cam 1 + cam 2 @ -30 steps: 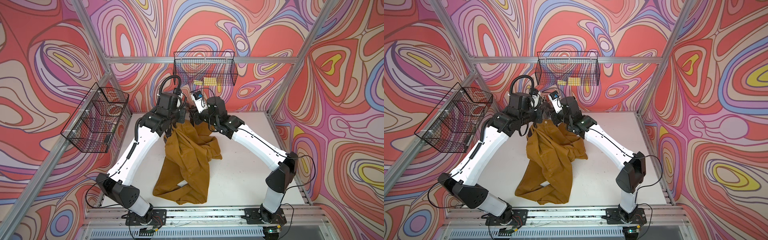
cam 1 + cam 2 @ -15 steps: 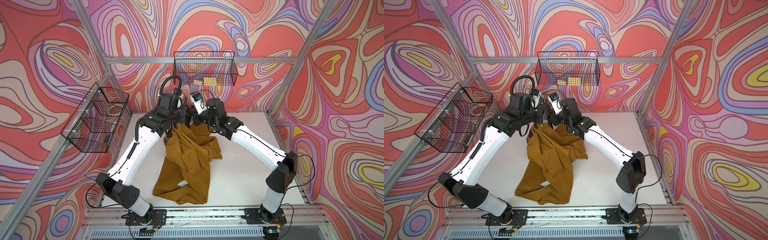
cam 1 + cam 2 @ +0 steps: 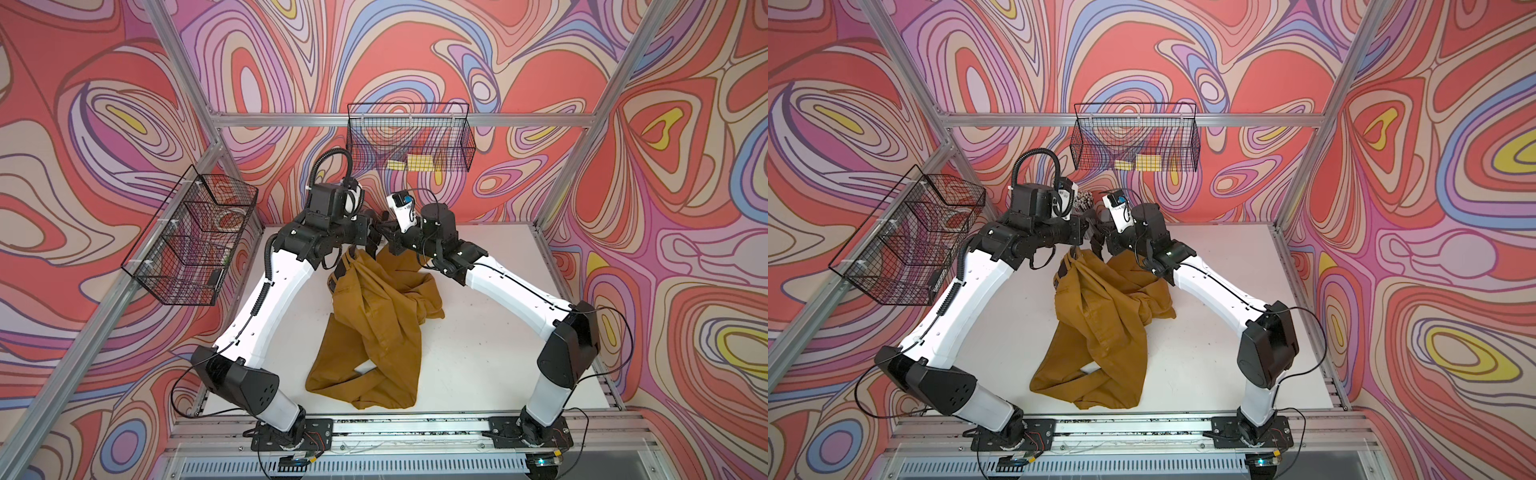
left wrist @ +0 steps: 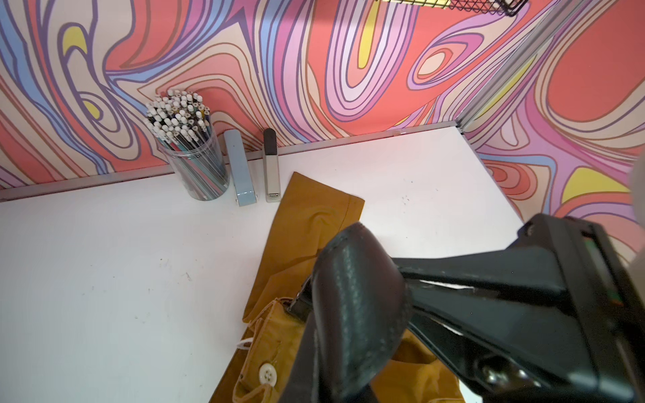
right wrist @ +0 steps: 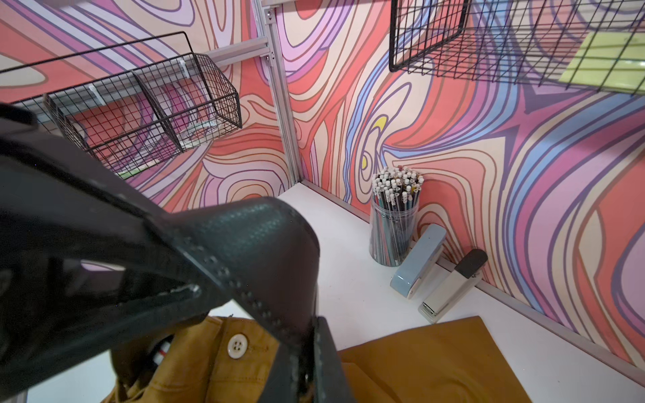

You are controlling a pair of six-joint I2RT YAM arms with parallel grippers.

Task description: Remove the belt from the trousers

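**Both pincers clamped on the belt above the raised waist**

The trousers (image 3: 374, 324) lie crumpled in the middle of the white counter (image 3: 478, 332). Their legs trail toward the near edge, and the waist end is lifted at the far middle, where the two arms meet. One ochre fold reaches to the far right, its hem lying just beside the staplers in the left wrist view.

The left pincer (image 3: 371, 240) and the right pincer (image 3: 385, 237) sit close together above the waistband, tips almost meeting. Each is pressed together on the belt (image 4: 352, 296). In both wrist views the black stitched strap arches over the fingers as a tight loop and drops down into the waistband. The same loop fills the middle of the right wrist view (image 5: 251, 240). In a top view a short dark stretch of it shows along the waist edge (image 3: 337, 270). Whether a buckle is among the dark parts cannot be told.

Below the loop the pale waist button (image 4: 268, 375) faces up. Beside it in the right wrist view is a strip of striped tape (image 5: 164, 349) inside the waistband.

Against the far wall stand a clear cup of pencils (image 4: 190, 157), a blue stapler (image 4: 241, 174) and a beige stapler (image 4: 271, 171), side by side. A wire basket (image 3: 191, 241) hangs on the left wall. Another wire basket (image 3: 409, 141) on the far wall holds yellow notes (image 3: 411, 163).
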